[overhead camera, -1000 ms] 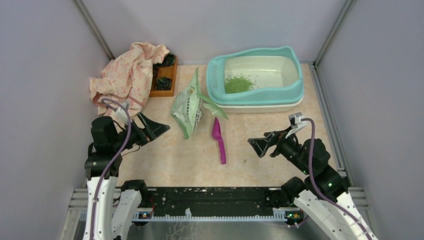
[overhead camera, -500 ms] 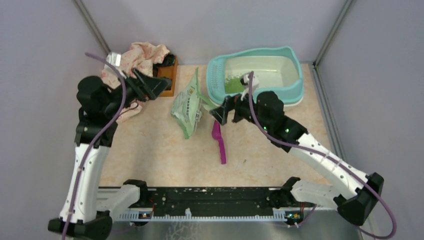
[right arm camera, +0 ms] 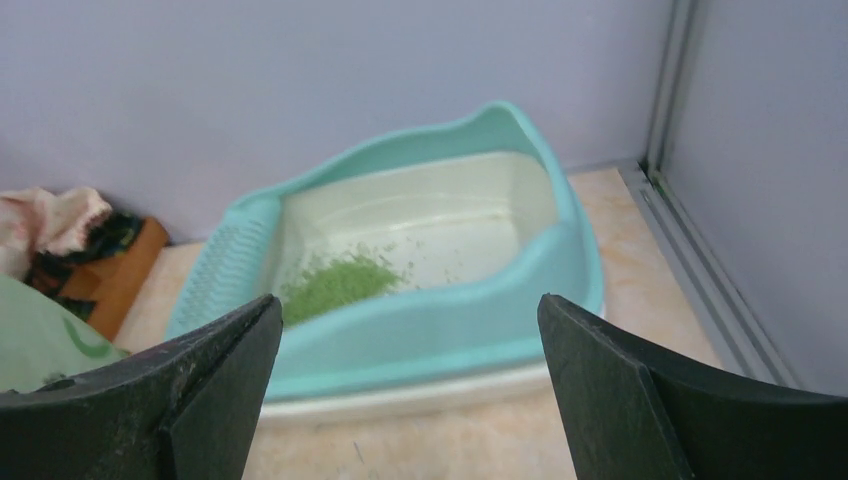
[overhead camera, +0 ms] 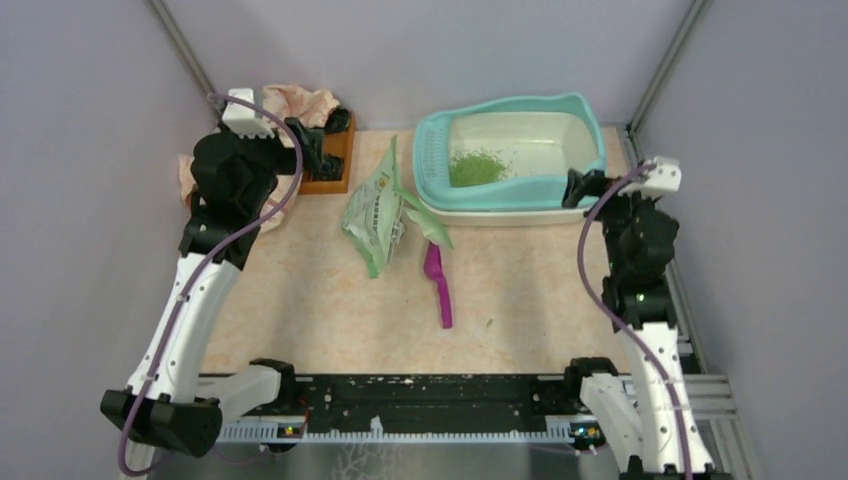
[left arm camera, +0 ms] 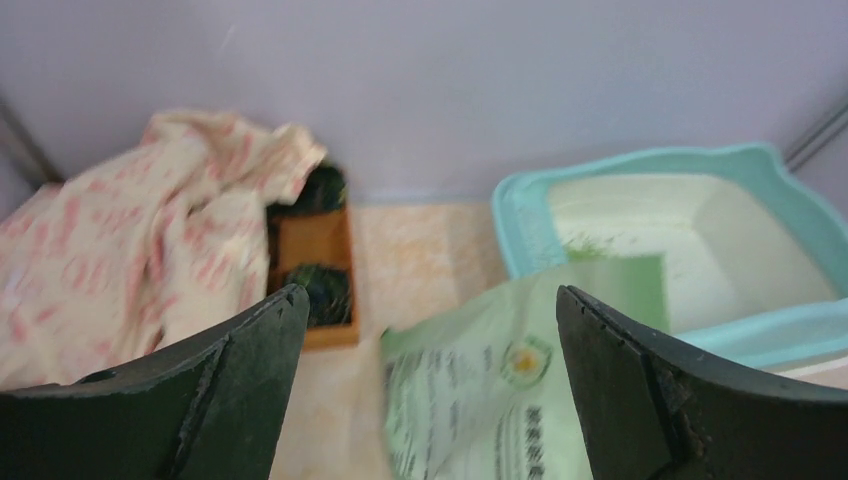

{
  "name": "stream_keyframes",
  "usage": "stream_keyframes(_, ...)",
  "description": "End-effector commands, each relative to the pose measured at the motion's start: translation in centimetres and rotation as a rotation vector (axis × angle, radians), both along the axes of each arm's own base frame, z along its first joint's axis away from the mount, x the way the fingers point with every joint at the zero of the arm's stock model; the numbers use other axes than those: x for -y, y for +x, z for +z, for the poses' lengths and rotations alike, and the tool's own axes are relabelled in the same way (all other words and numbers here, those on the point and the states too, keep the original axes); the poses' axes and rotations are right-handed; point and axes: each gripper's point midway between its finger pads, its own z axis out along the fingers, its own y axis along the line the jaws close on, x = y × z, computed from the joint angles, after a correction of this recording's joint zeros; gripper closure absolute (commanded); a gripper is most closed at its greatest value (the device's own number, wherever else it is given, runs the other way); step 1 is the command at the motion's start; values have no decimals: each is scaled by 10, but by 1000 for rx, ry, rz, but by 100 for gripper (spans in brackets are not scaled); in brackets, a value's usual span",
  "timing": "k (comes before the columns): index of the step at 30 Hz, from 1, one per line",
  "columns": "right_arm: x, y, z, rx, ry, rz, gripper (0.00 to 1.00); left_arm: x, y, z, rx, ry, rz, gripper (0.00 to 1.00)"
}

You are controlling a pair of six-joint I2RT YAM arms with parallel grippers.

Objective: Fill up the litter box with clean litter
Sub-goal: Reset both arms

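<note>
Far back, teal litter box [overhead camera: 505,193], green litter [overhead camera: 476,167], left pincer [left arm camera: 428,308], right pincer [right arm camera: 410,315] gaping empty

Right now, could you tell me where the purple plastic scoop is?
In the top view, the purple plastic scoop lies mid-table, its head beside the pale green printed bag, in front of the teal-rimmed litter box.

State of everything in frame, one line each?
litter box: upright, basin mostly bare
clean litter: small pile near the perforated ledge
bag: lying on table, unheld
scoop: lying on table, unheld
cloth: crumpled beside wooden tray
left claw: open, empty
right claw: open, empty
</note>
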Motion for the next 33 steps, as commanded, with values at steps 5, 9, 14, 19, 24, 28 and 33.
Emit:
stream_keyframes(5,55,-52,-134,33,2,-295,2,-61,-28,-102,-24,25,204,1)
stream_keyframes(9,67,-60,-186,64,32,-364,2,-68,-34,-150,-92,33,236,1)
stream_keyframes(14,73,-57,-213,84,-8,-398,2,-68,-37,-205,-128,26,239,1)
stream_keyframes(19,75,-47,-231,50,-33,-408,2,-73,-35,-241,-143,54,257,1)
stream_keyframes(24,74,-39,-231,35,-48,-400,2,-78,-27,-251,-173,83,276,1)
stream_keyframes(28,69,-35,-227,8,-27,-381,2,-81,-20,-260,-179,87,279,1)
stream_keyframes(33,69,-40,-230,-29,-17,-394,2,-96,-6,-289,-222,89,290,1)
